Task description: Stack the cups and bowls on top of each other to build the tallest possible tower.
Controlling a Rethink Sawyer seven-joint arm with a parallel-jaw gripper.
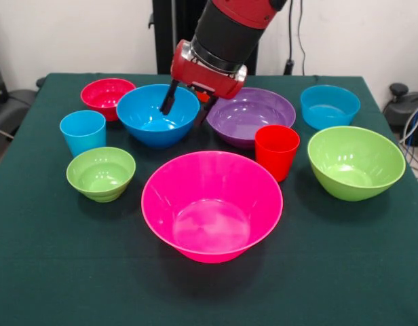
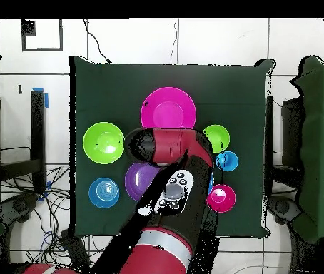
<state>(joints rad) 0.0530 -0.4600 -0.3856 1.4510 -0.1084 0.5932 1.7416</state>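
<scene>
My gripper (image 1: 186,105) is open and hangs over the right rim of a blue bowl (image 1: 151,119). One finger is above the bowl and the other is outside, toward the purple bowl (image 1: 253,117). A red cup (image 1: 276,151) stands in front of the purple bowl. A light blue cup (image 1: 83,132) stands left of the blue bowl and shows in the overhead view (image 2: 227,160). A big hot pink bowl (image 1: 210,204) sits at the front. In the overhead view my arm (image 2: 168,153) hides the gripper. No orange cup and no tower are in view.
A small crimson bowl (image 1: 107,94) sits behind the light blue cup, with a small lime bowl (image 1: 100,173) in front of it. A large lime bowl (image 1: 355,161) and a second blue bowl (image 1: 330,106) stand at the right. All stand apart on the green cloth (image 1: 60,272).
</scene>
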